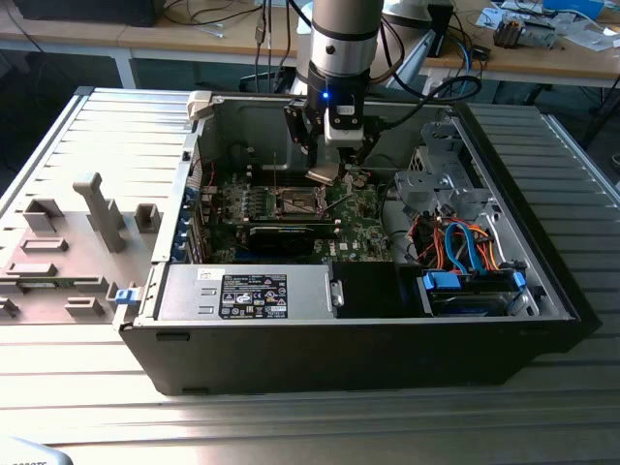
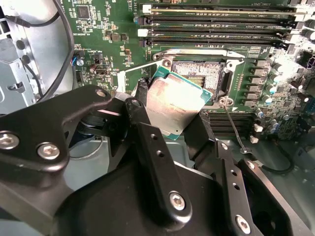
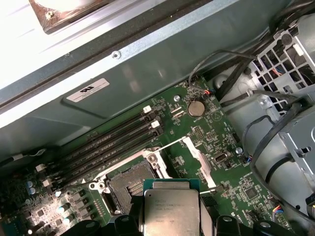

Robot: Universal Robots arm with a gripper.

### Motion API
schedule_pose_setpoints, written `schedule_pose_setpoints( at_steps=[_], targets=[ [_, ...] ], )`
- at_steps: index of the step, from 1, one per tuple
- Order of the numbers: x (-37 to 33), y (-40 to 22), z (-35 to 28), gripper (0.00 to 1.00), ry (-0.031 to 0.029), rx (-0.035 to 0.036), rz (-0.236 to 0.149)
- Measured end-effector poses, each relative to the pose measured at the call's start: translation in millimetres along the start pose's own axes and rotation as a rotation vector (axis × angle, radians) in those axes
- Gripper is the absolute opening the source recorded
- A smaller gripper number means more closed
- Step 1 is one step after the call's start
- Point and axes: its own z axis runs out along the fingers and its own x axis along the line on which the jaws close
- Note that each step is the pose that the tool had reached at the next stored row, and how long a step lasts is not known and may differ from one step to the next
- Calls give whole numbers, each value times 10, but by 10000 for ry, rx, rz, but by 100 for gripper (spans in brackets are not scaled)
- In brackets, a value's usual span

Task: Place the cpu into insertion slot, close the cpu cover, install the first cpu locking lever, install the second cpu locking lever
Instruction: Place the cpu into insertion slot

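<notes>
My gripper (image 1: 325,170) is shut on the cpu (image 2: 174,101), a flat square chip with a silvery top and a green edge. One black finger (image 2: 152,147) sits on each side of it. The cpu (image 3: 171,211) hangs tilted just above the insertion slot (image 2: 199,73), partly over one of its corners. The insertion slot (image 3: 129,184) lies uncovered, its dark pin field showing. The cpu cover (image 3: 198,155) stands raised beside the slot. A thin wire locking lever (image 2: 234,128) sticks out free next to the slot. In the exterior view the slot (image 1: 298,201) is just below the gripper.
Long memory slots (image 2: 216,24) run beside the socket. The open computer case holds a metal drive cage (image 1: 441,184), orange and blue cables (image 1: 465,242) and a power supply (image 1: 252,291). A grey fixture tray (image 1: 68,242) lies at the exterior view's left.
</notes>
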Motion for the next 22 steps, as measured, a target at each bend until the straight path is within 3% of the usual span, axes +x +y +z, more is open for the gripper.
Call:
schedule_pose_setpoints(
  at_steps=[22],
  targets=[
    [0, 0, 3, 54, -25, -7, 389]
  ],
)
